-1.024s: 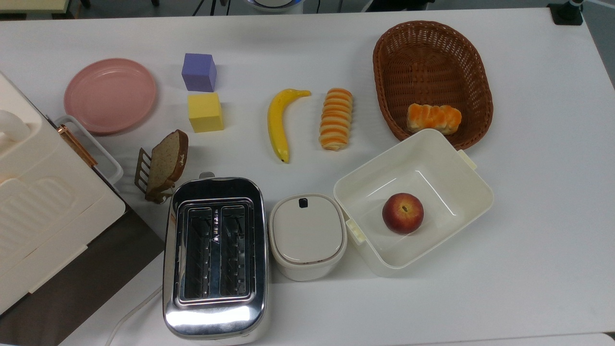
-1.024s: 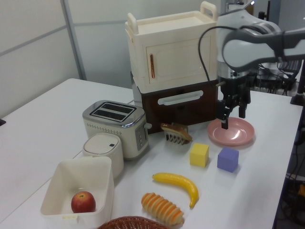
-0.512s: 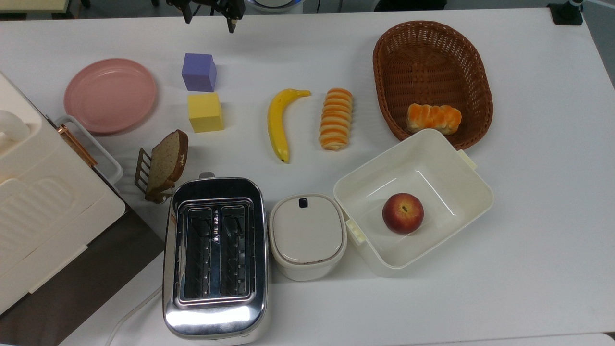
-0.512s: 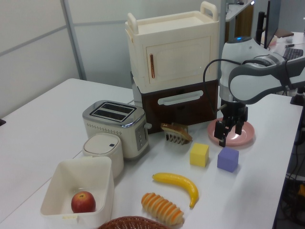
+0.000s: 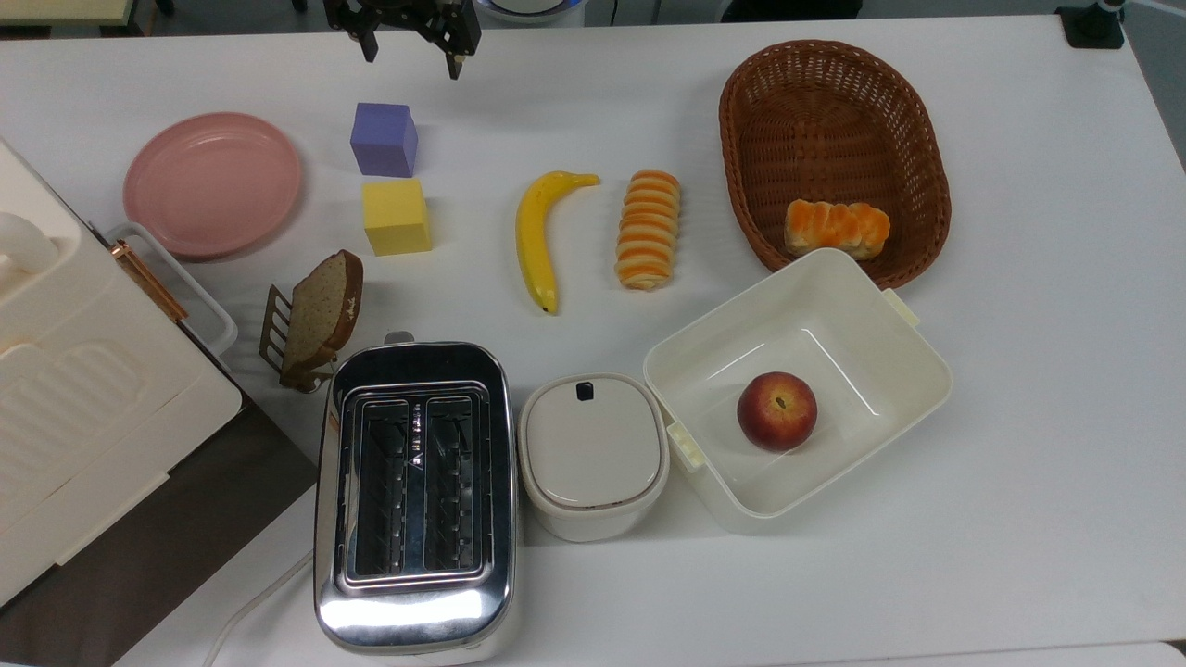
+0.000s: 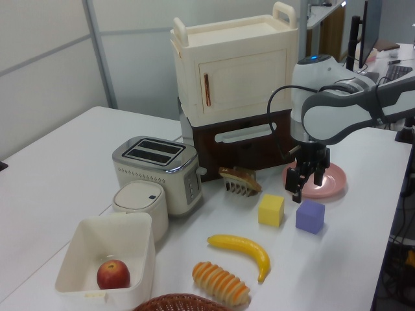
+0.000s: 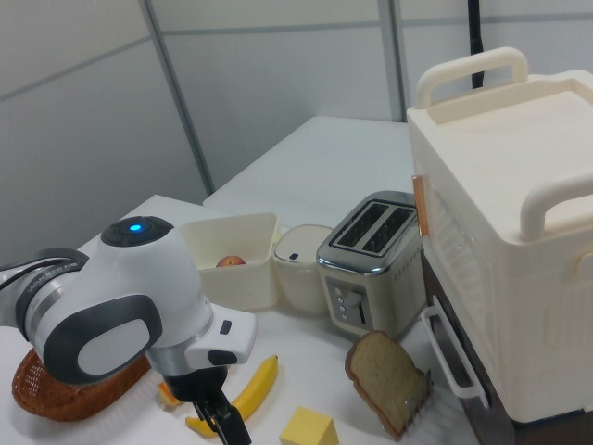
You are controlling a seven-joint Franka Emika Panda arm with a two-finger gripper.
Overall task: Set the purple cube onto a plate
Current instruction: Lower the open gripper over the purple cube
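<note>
Upper left of the top view: the gripper (image 5: pixel 412 51), fingers spread and empty, hovers above the purple cube (image 5: pixel 384 139), which sits right of the plate (image 5: pixel 213 183). The cube looks light and rigid; its 2 opposite flat faces suit a pinch.

In the top view, the plate (image 5: pixel 212 183) sits at the left of the surface (image 5: pixel 1038 389). The purple cube (image 5: pixel 384 139) is just to its right. The yellow cube (image 5: pixel 397 217) is right below that. The banana (image 5: pixel 538 235) lies further right. The toaster (image 5: pixel 414 496) is at the bottom.
</note>
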